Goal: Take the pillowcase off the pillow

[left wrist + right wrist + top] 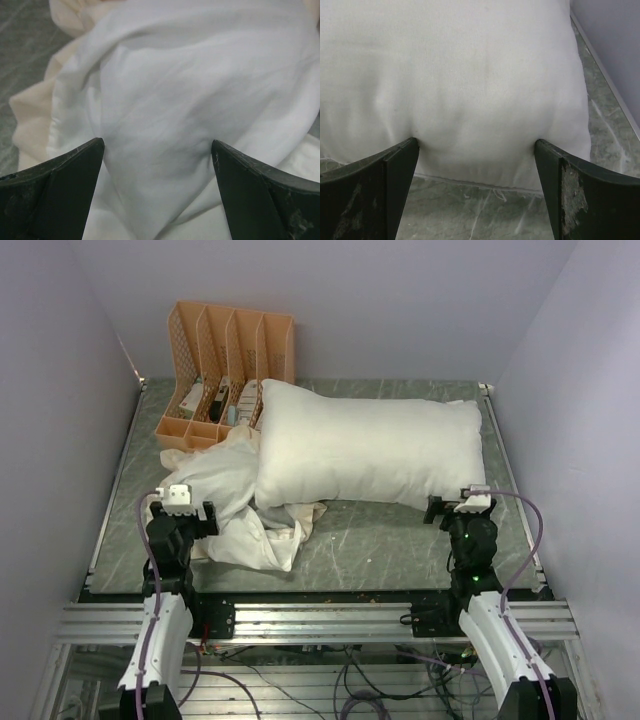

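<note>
The pillow (pixel 370 452) is a plump white cushion lying across the middle and right of the table. The pillowcase (pixel 225 490) is a limp cream cloth crumpled at the pillow's left end; its near folds run under that end. No grey face shows. My left gripper (pixel 200 512) is open over the cloth's left part; in the left wrist view its jaws (pixel 157 145) stand wide apart with white folds of the pillowcase (pixel 175 90) between and beyond them. My right gripper (pixel 445 508) is open at the pillow's near right edge; the right wrist view (pixel 476 142) shows the pillow (pixel 470 75) just ahead of the fingertips.
An orange slotted file organizer (pixel 225 370) with small items stands at the back left, touching the cloth. The grey marbled table (pixel 380 540) shows in front of the pillow. Lilac walls close in on three sides; a metal rail runs along the near edge.
</note>
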You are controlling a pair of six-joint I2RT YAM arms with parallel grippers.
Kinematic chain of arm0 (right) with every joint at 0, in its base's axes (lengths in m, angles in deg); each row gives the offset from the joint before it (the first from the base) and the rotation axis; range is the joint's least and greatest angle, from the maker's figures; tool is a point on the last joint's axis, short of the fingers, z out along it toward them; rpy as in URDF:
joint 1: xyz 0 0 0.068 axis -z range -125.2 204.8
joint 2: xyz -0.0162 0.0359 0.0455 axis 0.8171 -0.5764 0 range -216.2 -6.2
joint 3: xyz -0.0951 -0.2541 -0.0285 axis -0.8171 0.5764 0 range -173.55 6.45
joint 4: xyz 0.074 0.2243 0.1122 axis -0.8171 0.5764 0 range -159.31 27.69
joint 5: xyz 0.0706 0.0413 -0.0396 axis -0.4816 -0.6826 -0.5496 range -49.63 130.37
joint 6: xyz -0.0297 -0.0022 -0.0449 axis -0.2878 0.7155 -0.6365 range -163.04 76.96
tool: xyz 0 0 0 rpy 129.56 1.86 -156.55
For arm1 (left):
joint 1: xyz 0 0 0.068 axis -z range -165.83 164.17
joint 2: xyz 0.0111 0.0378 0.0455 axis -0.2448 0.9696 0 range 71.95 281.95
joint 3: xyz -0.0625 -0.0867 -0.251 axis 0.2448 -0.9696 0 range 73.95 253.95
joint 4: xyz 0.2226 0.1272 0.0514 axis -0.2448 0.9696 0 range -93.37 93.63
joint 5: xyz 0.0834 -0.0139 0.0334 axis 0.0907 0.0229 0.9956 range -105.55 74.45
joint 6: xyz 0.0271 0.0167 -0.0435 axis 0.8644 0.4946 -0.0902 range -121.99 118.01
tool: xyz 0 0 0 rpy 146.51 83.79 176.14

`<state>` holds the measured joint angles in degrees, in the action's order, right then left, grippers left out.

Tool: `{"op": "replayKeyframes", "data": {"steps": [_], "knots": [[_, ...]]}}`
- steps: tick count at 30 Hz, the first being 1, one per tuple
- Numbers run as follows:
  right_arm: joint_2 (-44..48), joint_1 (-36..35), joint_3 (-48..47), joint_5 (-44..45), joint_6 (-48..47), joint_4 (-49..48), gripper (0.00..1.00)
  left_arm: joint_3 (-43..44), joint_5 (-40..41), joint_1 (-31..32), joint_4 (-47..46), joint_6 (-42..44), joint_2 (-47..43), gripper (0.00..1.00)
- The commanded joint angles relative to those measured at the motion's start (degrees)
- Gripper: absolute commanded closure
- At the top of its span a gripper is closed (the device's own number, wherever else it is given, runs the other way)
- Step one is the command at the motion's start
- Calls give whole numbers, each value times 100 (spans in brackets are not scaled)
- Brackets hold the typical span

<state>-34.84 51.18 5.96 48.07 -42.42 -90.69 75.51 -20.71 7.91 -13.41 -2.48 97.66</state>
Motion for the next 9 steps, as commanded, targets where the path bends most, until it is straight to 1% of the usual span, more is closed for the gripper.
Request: {"op": "replayKeyframes", "data": {"steps": [1, 3, 5, 7, 9], "knots": [[-130, -33, 339, -152, -45, -119, 0, 157, 66, 41, -393, -8, 24, 1], [-113, -33, 340, -156, -44, -124, 0, 104, 48, 45, -253, -17, -251, 1], [-227, -33, 333, -151, -32, -175, 0, 95, 78, 41, -193, -29, -345, 1], [-239, -29, 312, -143, -27, -177, 0, 106, 86, 42, -231, -31, -257, 1], [-30, -30, 353, -77, -54, -88, 0, 143, 88, 43, -357, -22, -16, 1]]}}
